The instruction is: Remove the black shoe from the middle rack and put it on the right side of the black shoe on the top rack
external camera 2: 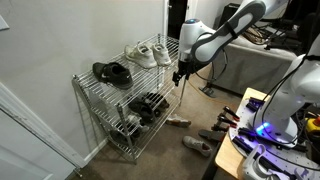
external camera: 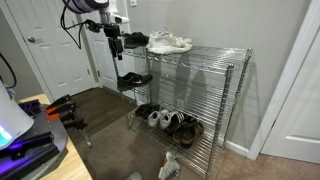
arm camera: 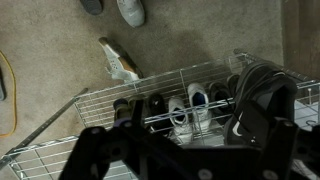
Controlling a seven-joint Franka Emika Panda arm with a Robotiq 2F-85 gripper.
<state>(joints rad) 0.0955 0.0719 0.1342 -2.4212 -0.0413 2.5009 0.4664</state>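
The slim black shoe (external camera: 133, 80) lies at one end of the middle rack (external camera: 190, 92) of the chrome wire shelf; it also shows in an exterior view (external camera 2: 150, 103). In the wrist view it (arm camera: 255, 100) is at the right, with a pale mark on its side. The chunkier black shoe (external camera: 135, 40) sits on the top rack (external camera: 215, 55), also seen in an exterior view (external camera 2: 113, 72). My gripper (external camera: 113, 40) hangs in front of the shelf's long side at top-rack height (external camera 2: 180, 73). Its dark fingers (arm camera: 175, 150) look spread and empty.
White sneakers (external camera: 170, 43) sit on the top rack beside the chunky black shoe (external camera 2: 148, 53). Several shoes fill the bottom rack (arm camera: 190, 105). Loose shoes lie on the carpet (arm camera: 120, 60) (external camera 2: 195, 143). A door (external camera: 55, 45) and walls stand behind the shelf.
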